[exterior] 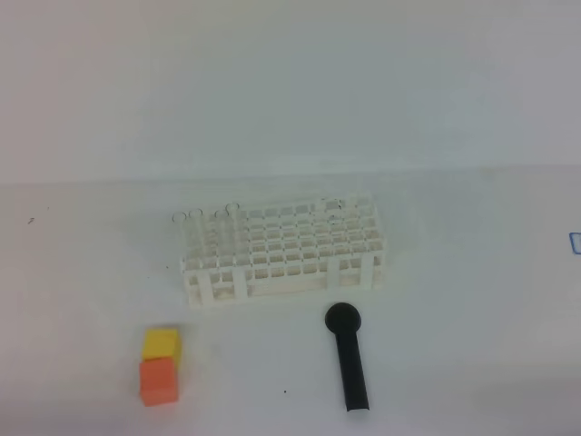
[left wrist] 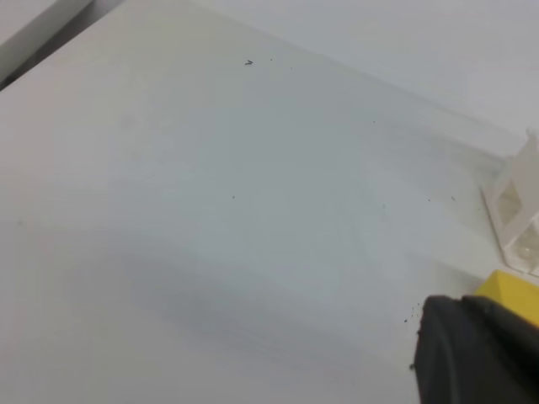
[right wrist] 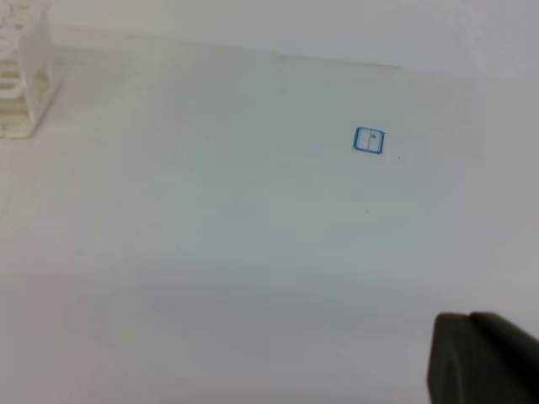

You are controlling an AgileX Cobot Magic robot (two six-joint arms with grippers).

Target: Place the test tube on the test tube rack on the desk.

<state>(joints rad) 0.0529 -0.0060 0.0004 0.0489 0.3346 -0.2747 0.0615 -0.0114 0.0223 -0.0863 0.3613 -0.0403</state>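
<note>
The white worktop [exterior: 454,291] fills most of every view. On it the test tube rack [exterior: 283,254] stands upright on its short legs, its long side running left to right across the high view, holes facing up. Several clear round rims show along its back row, at the left end [exterior: 192,216] and near the right [exterior: 334,203]; these look like test tubes standing upright with their open ends up, long axes vertical, though they are too faint for me to count.

In front of the rack lies a black round-headed stick [exterior: 349,359], head toward the rack, shaft pointing away from it. To the left, a yellow cube [exterior: 162,342] touches an orange cube [exterior: 158,380].

Only 1 dark edge of my left fingers [left wrist: 472,353] and right fingers [right wrist: 480,362] shows; I cannot tell their spread.

A small blue square mark [right wrist: 369,140] lies on the worktop.
</note>
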